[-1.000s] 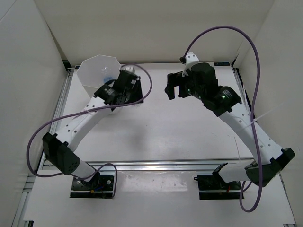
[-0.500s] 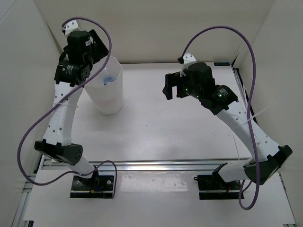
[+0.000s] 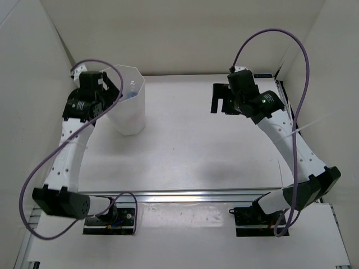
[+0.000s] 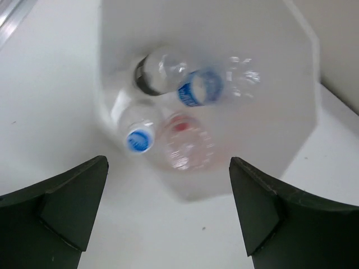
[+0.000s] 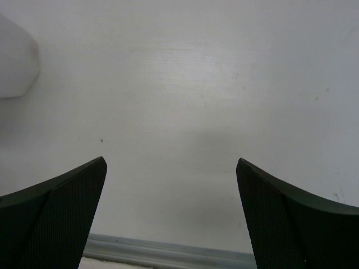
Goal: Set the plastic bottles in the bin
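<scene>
The bin (image 3: 130,115) stands upright at the table's back left, white and translucent with an octagonal rim. In the left wrist view I look down into the bin (image 4: 269,39) and see several plastic bottles lying inside. Among them are a black-capped one (image 4: 152,75), a blue-labelled one (image 4: 202,88), one with a blue cap (image 4: 138,140) and a reddish one (image 4: 182,144). My left gripper (image 3: 114,91) is open and empty just left of the rim; its jaws (image 4: 168,162) stand wide apart above the bin. My right gripper (image 3: 220,101) is open and empty over the bare table at the back right (image 5: 171,161).
White walls close in the table at the back and on both sides. A metal rail (image 3: 185,196) runs along the near edge, and a rail (image 5: 168,251) also shows low in the right wrist view. The bin's side (image 5: 14,61) shows at the top left of that view.
My left gripper has opened. The bin stayed upright in place, and my left arm swung to its left side. My right arm has drawn back to the right.
</scene>
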You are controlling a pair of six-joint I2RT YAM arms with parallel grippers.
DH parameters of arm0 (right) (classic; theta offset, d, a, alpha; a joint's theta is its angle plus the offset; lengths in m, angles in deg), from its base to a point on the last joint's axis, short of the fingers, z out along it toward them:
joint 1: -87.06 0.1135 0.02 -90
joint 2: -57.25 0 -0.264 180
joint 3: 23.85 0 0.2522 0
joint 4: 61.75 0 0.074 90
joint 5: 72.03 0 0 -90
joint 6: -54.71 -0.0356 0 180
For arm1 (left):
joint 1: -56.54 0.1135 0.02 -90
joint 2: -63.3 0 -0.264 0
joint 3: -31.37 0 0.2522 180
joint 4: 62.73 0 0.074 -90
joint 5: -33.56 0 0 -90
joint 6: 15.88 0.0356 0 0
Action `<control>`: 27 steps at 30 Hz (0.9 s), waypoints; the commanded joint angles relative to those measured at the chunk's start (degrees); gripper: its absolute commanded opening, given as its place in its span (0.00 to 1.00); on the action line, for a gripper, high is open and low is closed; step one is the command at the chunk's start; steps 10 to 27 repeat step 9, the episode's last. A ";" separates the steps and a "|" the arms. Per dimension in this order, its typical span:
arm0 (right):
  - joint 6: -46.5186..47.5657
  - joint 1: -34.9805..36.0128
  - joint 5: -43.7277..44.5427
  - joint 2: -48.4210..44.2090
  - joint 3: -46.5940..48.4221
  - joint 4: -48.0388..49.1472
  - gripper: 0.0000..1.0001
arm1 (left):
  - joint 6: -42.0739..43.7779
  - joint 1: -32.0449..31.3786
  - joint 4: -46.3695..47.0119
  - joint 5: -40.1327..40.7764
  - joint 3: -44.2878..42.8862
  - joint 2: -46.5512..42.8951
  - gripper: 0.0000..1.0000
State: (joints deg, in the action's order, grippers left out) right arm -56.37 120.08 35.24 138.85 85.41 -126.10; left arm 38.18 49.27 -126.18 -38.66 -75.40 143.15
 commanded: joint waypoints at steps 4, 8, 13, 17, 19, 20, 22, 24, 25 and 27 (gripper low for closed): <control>-8.71 -2.86 -6.99 -3.11 -5.67 -6.81 1.00 | -2.91 0.49 1.97 10.85 21.53 -16.74 1.00; -8.01 -2.87 -9.90 -3.12 -6.47 -6.80 1.00 | -8.33 1.72 -4.08 26.46 28.75 -19.73 1.00; -7.49 -2.87 -9.02 -3.12 -5.77 -6.80 1.00 | -10.96 2.25 -5.66 29.39 29.63 -19.74 1.00; -7.49 -2.87 -9.02 -3.12 -5.77 -6.80 1.00 | -10.96 2.25 -5.66 29.39 29.63 -19.74 1.00; -7.49 -2.87 -9.02 -3.12 -5.77 -6.80 1.00 | -10.96 2.25 -5.66 29.39 29.63 -19.74 1.00; -7.49 -2.87 -9.02 -3.12 -5.77 -6.80 1.00 | -10.96 2.25 -5.66 29.39 29.63 -19.74 1.00; -7.49 -2.87 -9.02 -3.12 -5.77 -6.80 1.00 | -10.96 2.25 -5.66 29.39 29.63 -19.74 1.00; -7.49 -2.87 -9.02 -3.12 -5.77 -6.80 1.00 | -10.96 2.25 -5.66 29.39 29.63 -19.74 1.00; -7.49 -2.87 -9.02 -3.12 -5.77 -6.80 1.00 | -10.96 2.25 -5.66 29.39 29.63 -19.74 1.00; -7.49 -2.87 -9.02 -3.12 -5.77 -6.80 1.00 | -10.96 2.25 -5.66 29.39 29.63 -19.74 1.00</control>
